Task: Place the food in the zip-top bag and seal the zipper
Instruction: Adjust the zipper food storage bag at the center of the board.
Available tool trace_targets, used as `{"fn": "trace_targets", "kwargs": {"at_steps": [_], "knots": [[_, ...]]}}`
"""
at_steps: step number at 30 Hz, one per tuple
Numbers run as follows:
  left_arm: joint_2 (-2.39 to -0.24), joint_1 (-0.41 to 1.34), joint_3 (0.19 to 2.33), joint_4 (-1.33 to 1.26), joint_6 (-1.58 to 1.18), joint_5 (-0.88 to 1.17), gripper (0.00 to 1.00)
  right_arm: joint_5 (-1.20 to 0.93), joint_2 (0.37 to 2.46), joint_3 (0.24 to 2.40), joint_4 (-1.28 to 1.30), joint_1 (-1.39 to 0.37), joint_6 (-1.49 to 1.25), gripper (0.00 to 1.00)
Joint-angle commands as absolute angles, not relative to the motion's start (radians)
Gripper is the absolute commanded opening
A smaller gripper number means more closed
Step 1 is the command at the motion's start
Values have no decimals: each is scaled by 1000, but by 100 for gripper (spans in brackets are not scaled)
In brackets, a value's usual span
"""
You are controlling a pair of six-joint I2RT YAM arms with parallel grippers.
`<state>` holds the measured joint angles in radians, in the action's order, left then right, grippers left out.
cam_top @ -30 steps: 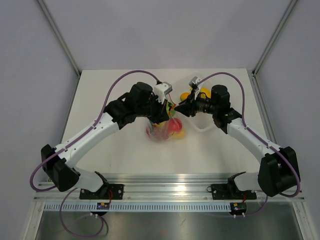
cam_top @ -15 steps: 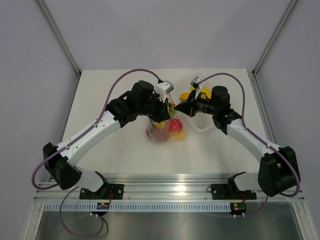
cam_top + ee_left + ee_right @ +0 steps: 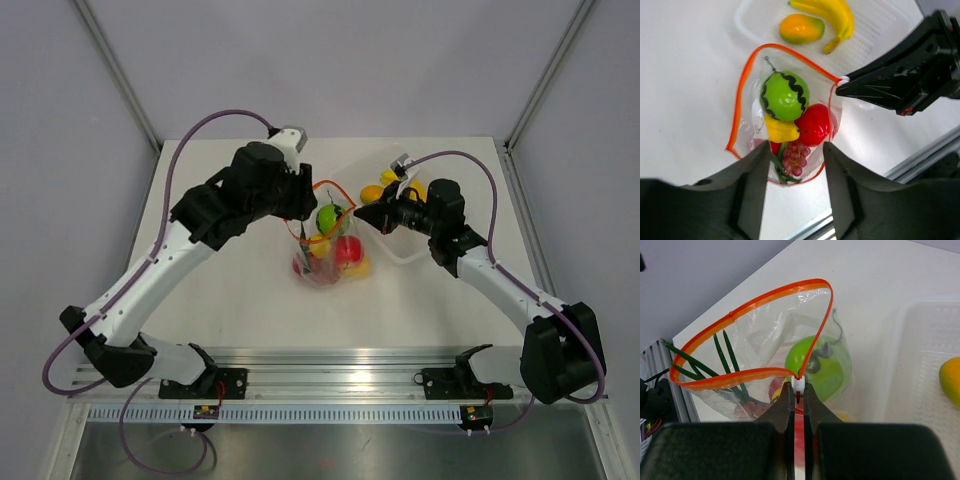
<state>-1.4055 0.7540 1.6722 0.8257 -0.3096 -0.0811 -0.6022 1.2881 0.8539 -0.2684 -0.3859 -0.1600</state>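
The zip-top bag [image 3: 328, 262] lies mid-table with its mouth gaping. Its orange-red zipper [image 3: 785, 50] forms an open loop. Food shows inside: a green round fruit [image 3: 785, 95], a red fruit [image 3: 812, 125], a yellow pepper [image 3: 780, 131], grapes and green stalks [image 3: 720, 347]. My right gripper [image 3: 799, 387] is shut on the white slider [image 3: 842, 80] at the zipper's right end. Up and to the left of the bag, my left gripper [image 3: 796, 146] hangs open with nothing between its fingers. A banana [image 3: 832, 15] and a mango [image 3: 801, 28] lie outside the bag.
A translucent white tray [image 3: 405, 255] sits right of the bag, under my right arm, and holds the banana and mango. A metal rail [image 3: 340, 358] runs along the near table edge. Grey walls stand close on three sides.
My left gripper has opened, let go of the bag's mouth and pulled back up and to the left. The mouth now gapes in a loop. The right gripper stays at the zipper's right end.
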Motion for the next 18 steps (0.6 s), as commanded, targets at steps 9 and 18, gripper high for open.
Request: {"fn": "trace_targets", "kwargs": {"at_steps": [9, 18], "knots": [[-1408, 733, 1620, 983, -448, -161, 24, -581, 1273, 879, -348, -385, -225, 0], [-1471, 733, 1557, 962, -443, -9, 25, -568, 1258, 874, -328, -385, -215, 0]]}}
